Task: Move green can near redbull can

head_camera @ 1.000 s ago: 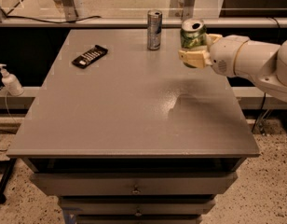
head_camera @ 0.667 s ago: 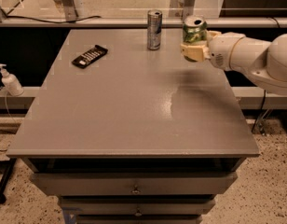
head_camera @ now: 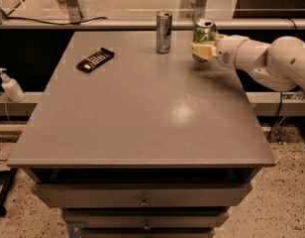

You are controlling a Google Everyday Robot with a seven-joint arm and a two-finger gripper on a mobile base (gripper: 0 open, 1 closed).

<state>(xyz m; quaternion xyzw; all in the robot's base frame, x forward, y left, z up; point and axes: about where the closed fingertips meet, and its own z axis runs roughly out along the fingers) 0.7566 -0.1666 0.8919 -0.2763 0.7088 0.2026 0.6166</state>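
At one o'clock on desk (head_camera: 142, 113), gripper (head_camera: 204, 50), jaws clamped round green can (head_camera: 204, 32); redbull can (head_camera: 164, 32) near, at its nine o'clock.

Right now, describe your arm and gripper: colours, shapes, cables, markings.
The arm is glossy white, built of smooth rounded segments with a bulbous joint near the picture's right edge. No cables show on it, only small dark markings at the wrist. The gripper, near the table's far right corner around the green can, has blocky pale-yellow fingers on a white rounded wrist.
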